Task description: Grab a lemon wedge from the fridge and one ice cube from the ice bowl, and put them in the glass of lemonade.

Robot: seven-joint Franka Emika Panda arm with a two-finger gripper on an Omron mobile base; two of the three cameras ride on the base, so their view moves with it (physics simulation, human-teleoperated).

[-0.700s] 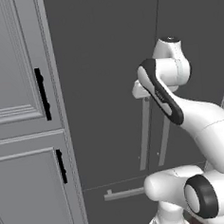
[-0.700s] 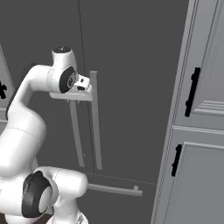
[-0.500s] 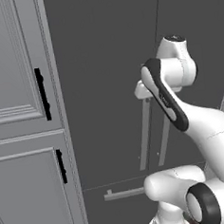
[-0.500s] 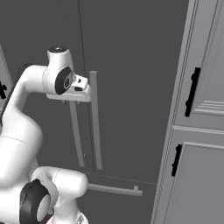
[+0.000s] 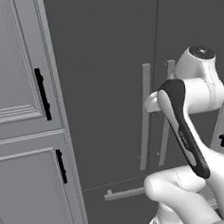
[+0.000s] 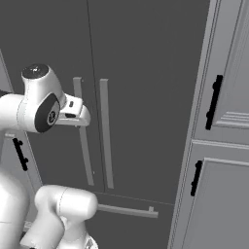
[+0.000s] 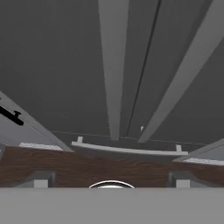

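Fridge (image 5: 107, 85) straight ahead, both dark grey doors shut, seam between them running top to bottom. Two long light grey bar handles either side of the seam: left door handle (image 5: 144, 116) and right door handle (image 5: 166, 124) in the left base view, the same pair at (image 6: 83, 131) and (image 6: 106, 133) from the right. Bottom drawer below with its horizontal drawer handle (image 6: 127, 210) (also at (image 5: 124, 193)).

Tool (image 6: 80, 114) raised to the upper part of the handles, level with their top third, sitting just in front of the left door handle and seeming to overlap it in the right base view; contact or a small gap, cannot tell. From the left base view, the tool (image 5: 151, 101) pokes out from behind the dark forearm, right against that same bar. Opening of the tool: cannot tell, fingers too small and partly hidden behind the wrist.

Hand view looking down the fridge front: left bar (image 7: 113, 65) dead centre, right bar (image 7: 183, 70) slanting off to one side, drawer handle (image 7: 127, 149) across the lower part, strip of dark wooden floor (image 7: 65, 168) beneath.

Panelled grey cabinets flanking the fridge, black handles on each: (image 5: 42, 93) and (image 5: 61, 165) on the left side, (image 6: 213, 102) and (image 6: 195, 178) on the right.
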